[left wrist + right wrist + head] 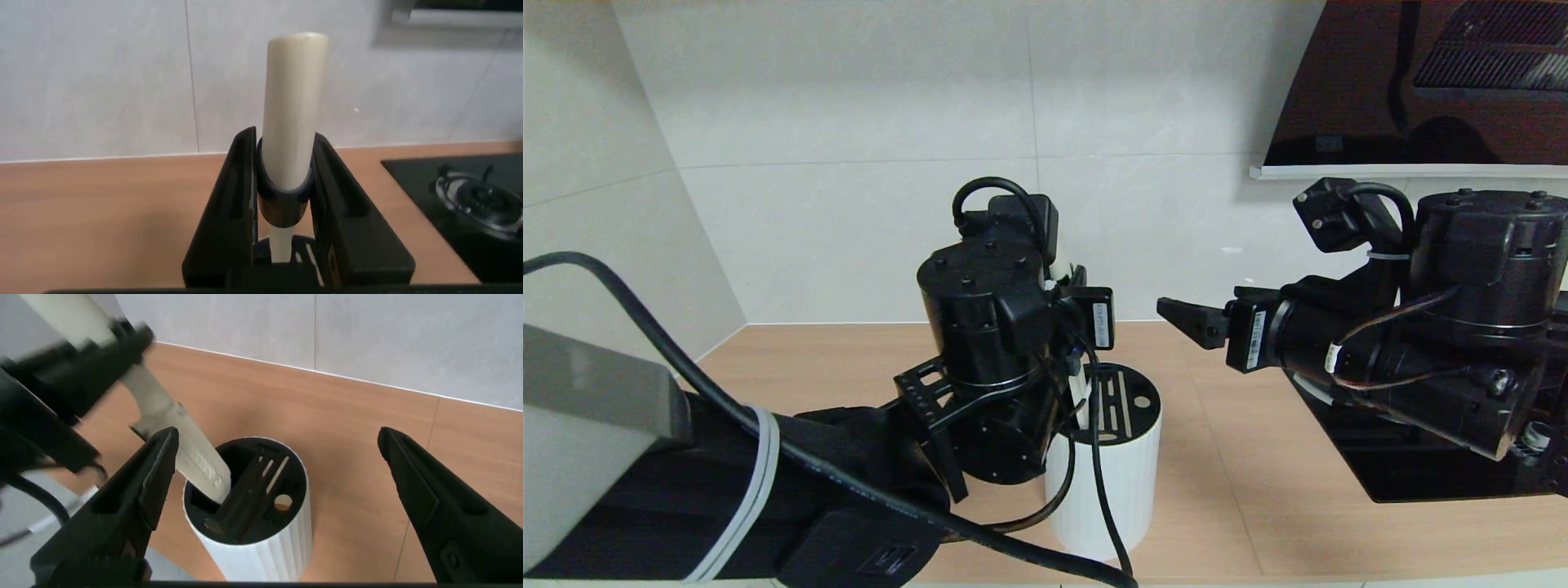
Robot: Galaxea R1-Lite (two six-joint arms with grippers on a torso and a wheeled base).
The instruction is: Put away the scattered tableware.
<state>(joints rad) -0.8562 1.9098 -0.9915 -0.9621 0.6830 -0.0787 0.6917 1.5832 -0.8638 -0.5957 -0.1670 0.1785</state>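
Knife blade-down in holder, held by its handle

knife [196, 461]: round cream handle, pale blade, tilted, tip sunk into an opening at the edge of the holder's top; handle clamped between the left gripper [286, 163] fingers. holder [274, 547]: white ribbed cylinder, black top with long slots and one round hole, standing upright on the wooden counter [849, 359].

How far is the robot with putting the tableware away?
Done: the knife is picked up and its blade tip sits in the white holder. In hand: the left gripper is shut on the knife. Left: lower it fully and let go. The right gripper is open and holds nothing.
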